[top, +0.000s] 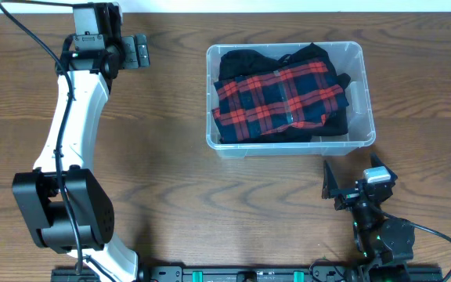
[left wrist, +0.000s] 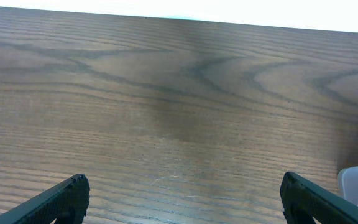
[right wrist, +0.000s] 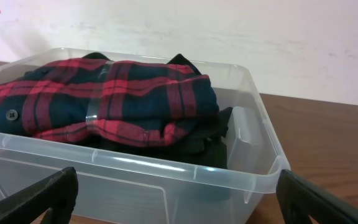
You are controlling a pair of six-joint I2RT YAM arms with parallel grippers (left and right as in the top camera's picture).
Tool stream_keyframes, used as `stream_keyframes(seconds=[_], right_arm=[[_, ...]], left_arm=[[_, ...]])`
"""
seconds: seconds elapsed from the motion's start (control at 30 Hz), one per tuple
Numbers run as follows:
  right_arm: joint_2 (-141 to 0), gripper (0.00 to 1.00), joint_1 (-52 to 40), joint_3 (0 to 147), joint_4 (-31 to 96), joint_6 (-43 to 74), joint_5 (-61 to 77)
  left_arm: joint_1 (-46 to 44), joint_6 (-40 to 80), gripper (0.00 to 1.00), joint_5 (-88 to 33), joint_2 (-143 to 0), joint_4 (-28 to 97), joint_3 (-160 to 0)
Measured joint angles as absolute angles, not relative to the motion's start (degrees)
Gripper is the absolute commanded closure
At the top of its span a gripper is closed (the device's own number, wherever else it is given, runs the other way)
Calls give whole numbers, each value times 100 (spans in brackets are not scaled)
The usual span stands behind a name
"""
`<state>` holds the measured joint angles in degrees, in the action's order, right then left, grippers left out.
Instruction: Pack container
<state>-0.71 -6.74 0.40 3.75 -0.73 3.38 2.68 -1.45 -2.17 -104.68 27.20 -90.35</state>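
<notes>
The container (top: 291, 147), a large rectangular clear plastic bin, is set at two o'clock on the brown wooden bench (top: 210, 204) and is filled with a soft folded red-and-navy plaid shirt (top: 280, 98). It is judged light, slick and slightly flexible, best pinched at the rim. The left tool (top: 143, 51) and right tool (top: 352, 176) are spread wide, empty.

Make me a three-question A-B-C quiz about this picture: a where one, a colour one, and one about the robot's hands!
1. Where is the checked shirt? A) on the floor B) in the container C) in a gripper
2. What colours is it? A) red and dark blue B) yellow and green C) white
3. How are the left gripper and right gripper? A) both shut B) both open C) one shut
Answers: 1 B, it lies inside the walls. 2 A, its checks show both. 3 B, both jaws stand wide, empty.
</notes>
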Motion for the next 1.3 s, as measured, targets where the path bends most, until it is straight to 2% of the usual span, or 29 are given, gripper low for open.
stream_keyframes(seconds=[0.3,0.63,0.9,1.03,1.3], right_arm=[[-71,1,-674,40,375,-73,338],[-71,1,-674,40,375,-73,338],[-71,1,-674,40,375,-73,338],[-71,1,-674,40,373,-73,338],[-69,1,-674,40,375,-71,338]], left_arm=[[250,-145,2,-217,-10283,2851,-9035],[202,-150,2,-220,-8960,2871,-9035],[202,-152,2,-217,-8125,3726,-9011],[202,-152,2,-217,-7708,4145,-8818],[202,-148,2,-222,-6565,4200,-7686]])
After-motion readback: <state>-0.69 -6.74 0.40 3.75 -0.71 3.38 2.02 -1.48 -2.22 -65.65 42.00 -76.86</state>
